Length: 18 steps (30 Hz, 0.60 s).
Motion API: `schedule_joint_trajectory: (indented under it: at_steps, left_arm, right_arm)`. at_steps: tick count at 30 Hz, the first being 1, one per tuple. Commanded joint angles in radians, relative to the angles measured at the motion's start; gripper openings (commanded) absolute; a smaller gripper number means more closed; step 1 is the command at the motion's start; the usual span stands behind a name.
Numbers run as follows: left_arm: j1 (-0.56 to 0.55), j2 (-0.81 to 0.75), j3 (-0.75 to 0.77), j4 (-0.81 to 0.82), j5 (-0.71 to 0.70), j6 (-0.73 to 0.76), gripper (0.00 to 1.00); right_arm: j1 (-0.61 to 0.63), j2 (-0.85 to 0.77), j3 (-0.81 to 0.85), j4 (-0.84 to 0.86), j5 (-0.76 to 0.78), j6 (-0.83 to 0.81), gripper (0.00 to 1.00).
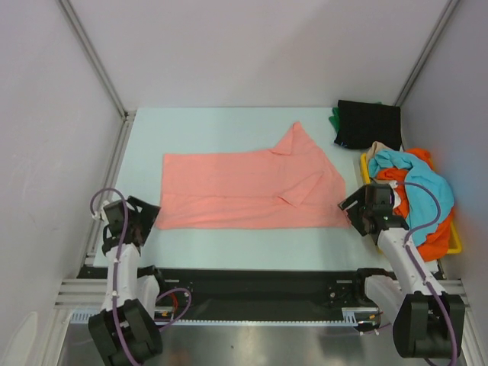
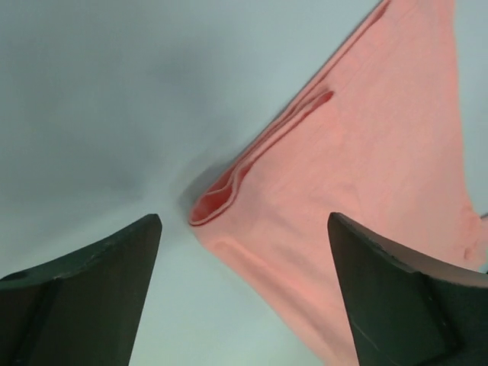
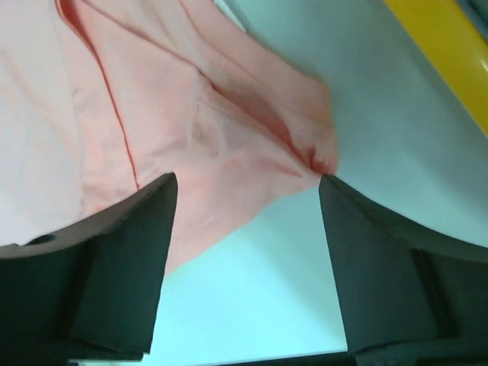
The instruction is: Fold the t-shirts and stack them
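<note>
Pink shirt (image 1: 244,191) lies spread, partly folded, mid-frame on the tabletop (image 1: 213,130), with left arm (image 1: 122,263) and right arm (image 1: 402,248) at its lower corners, both jaws apart.

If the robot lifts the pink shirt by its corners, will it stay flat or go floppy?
Probably floppy: the pink shirt is thin cloth that creases softly near one corner. Lifted, it would likely sag in the middle. Pushed, it would probably bunch up, as its layers already curl at the other corner.
</note>
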Motion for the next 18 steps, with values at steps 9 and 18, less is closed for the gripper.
schedule_joint_trajectory:
  at_steps: [9,18]
  left_arm:
    - [0.01,0.035,0.39,-0.21,0.148,0.349,1.0]
    - [-0.128,0.098,0.433,-0.23,0.138,0.48,1.0]
  right_arm:
    - [0.326,0.288,0.511,0.048,0.211,-0.205,0.81]
    - [0.27,0.964,1.095,0.122,0.033,-0.361,0.79]
